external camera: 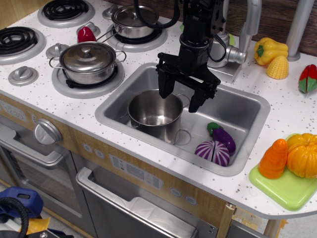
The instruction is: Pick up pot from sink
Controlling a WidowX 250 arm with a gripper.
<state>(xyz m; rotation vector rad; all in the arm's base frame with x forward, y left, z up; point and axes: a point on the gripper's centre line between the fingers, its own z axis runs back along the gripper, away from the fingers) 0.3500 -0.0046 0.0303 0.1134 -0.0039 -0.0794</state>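
Pot (155, 115): lidless steel, upright in the left part of the sink (245, 106), directly beneath my gripper (181, 99). My jaws spread wide, empty, poised above its far rim; whether a fingertip touches it I cannot tell. Purple eggplant (224, 138) and striped purple vegetable half (213, 151): on the basin floor, below and right of my fingers.

Pot (154, 114): in sink (245, 106), left part.
Toy vegetables (216, 145): in sink, right of pot.
Gripper (180, 97): above pot's rear rim.

No text or label is legible anywhere.
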